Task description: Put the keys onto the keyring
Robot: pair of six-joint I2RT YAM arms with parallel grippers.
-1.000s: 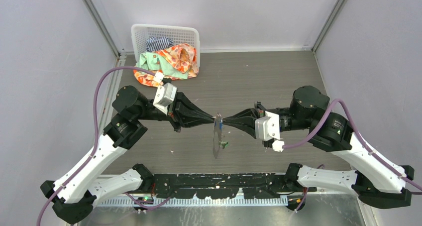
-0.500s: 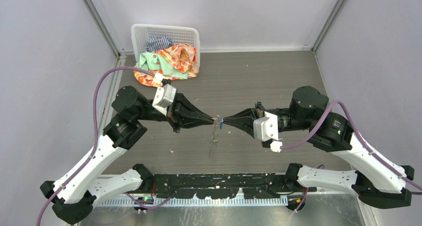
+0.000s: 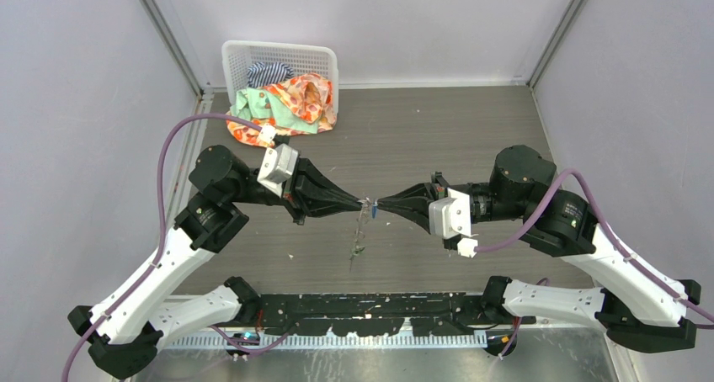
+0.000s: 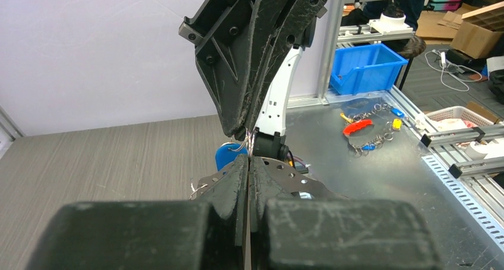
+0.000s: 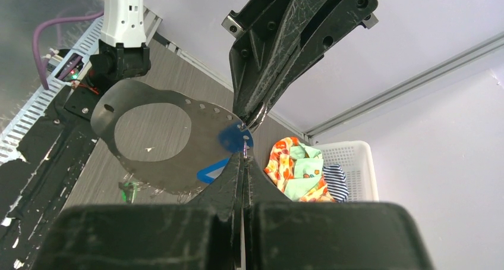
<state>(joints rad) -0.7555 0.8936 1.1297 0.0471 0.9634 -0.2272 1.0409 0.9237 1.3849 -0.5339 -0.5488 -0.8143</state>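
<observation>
My left gripper (image 3: 364,203) and right gripper (image 3: 376,203) meet tip to tip above the table's middle, both shut. The keyring (image 5: 163,175), a flat grey loop with a big opening and a jagged fringe, hangs below them; it is edge-on in the top view (image 3: 362,230). The blue key (image 5: 233,138) sits at its top rim, right at my right gripper (image 5: 243,158), which pinches it. My left gripper (image 4: 248,162) pinches the keyring's rim (image 4: 297,178) beside the blue key (image 4: 227,156). The green key (image 5: 126,192) dangles from the fringe low down (image 3: 358,250).
A white basket (image 3: 282,62) with colourful clothes (image 3: 286,104) spilling out stands at the back left. A black rail (image 3: 362,306) runs along the near edge. Grey walls close in both sides. Spare key chains (image 4: 362,127) lie on the metal bench beyond the table.
The hanging keyring has turned from partly face-on to edge-on in the top view, and the green key has swung left and lower. Both grippers stay pinched together at nearly the same spot.
</observation>
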